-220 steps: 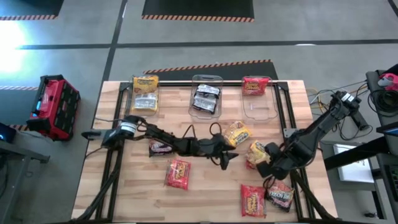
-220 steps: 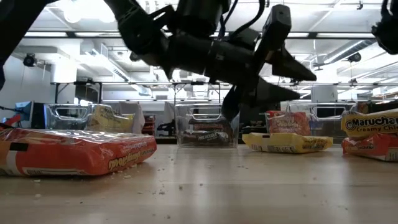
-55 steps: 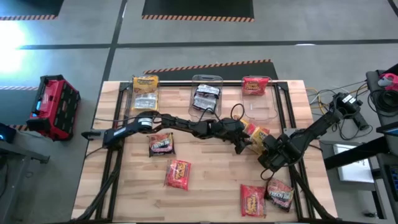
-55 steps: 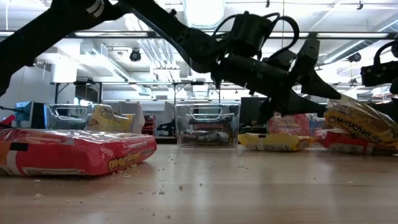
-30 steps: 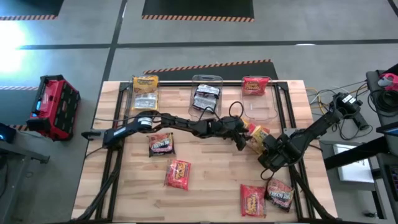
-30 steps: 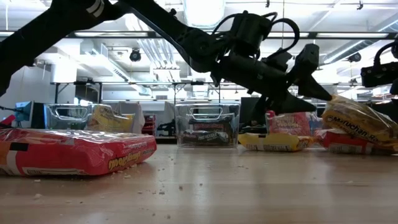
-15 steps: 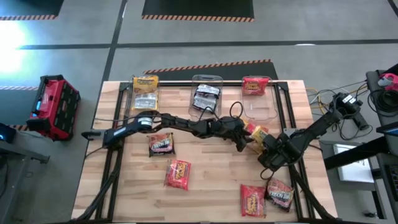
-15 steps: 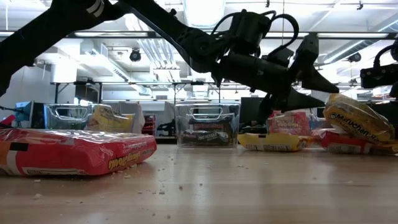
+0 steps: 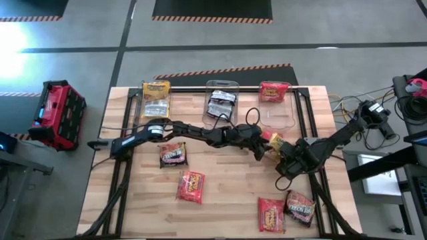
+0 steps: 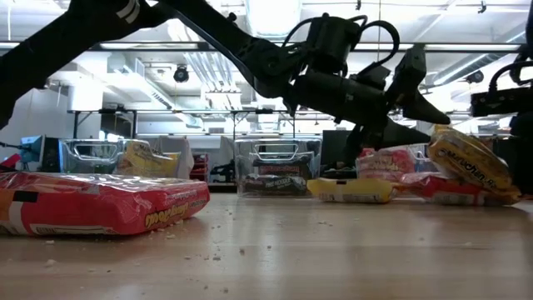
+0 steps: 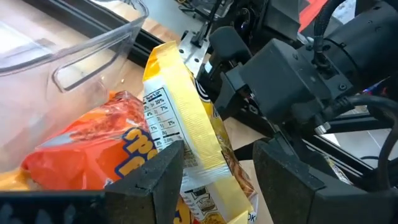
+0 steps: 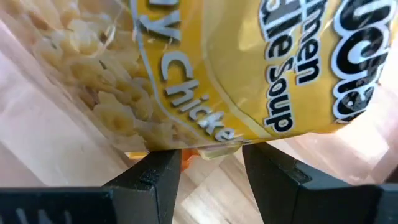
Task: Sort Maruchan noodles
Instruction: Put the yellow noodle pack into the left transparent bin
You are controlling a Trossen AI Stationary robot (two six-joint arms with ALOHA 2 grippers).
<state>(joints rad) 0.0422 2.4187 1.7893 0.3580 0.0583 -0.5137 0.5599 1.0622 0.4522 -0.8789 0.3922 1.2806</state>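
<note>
Both arms are meeting over the right-centre of the table (image 9: 220, 200), at one yellow packet (image 9: 274, 142).

Left gripper (image 9: 261, 149): the arm is reaching across from the left side. In the left wrist view its fingers (image 11: 152, 180) are standing apart on either side of the yellow packet's (image 11: 193, 149) edge; whether they are pressing on it I cannot tell. An orange-red packet (image 11: 93, 149) is lying just beside it, next to a clear bin (image 11: 68, 50).

Right gripper (image 9: 283, 160): it is coming in from the right. In the right wrist view its fingers (image 12: 152, 177) are spread part-way with the yellow packet (image 12: 249, 68) directly ahead; contact is not visible, so a grip cannot be confirmed. In the low view this packet (image 10: 466, 171) is sitting tilted above the table, over a red packet (image 10: 441, 190).

Sorted so far, along the far edge:
- left bin (image 9: 155, 107): yellow packet (image 9: 157, 89) inside
- middle bin (image 9: 221, 85): dark packet (image 9: 221, 105) inside
- right bin (image 9: 279, 115): red packet (image 9: 274, 92) at its far end

Loose on the table:
- dark packet (image 9: 173, 155), left of centre
- red packet (image 9: 191, 186), near centre
- red packet (image 9: 271, 214) and dark packet (image 9: 300, 207), near right corner, side by side

A red case (image 9: 57, 115) is standing on the floor left of the table.
</note>
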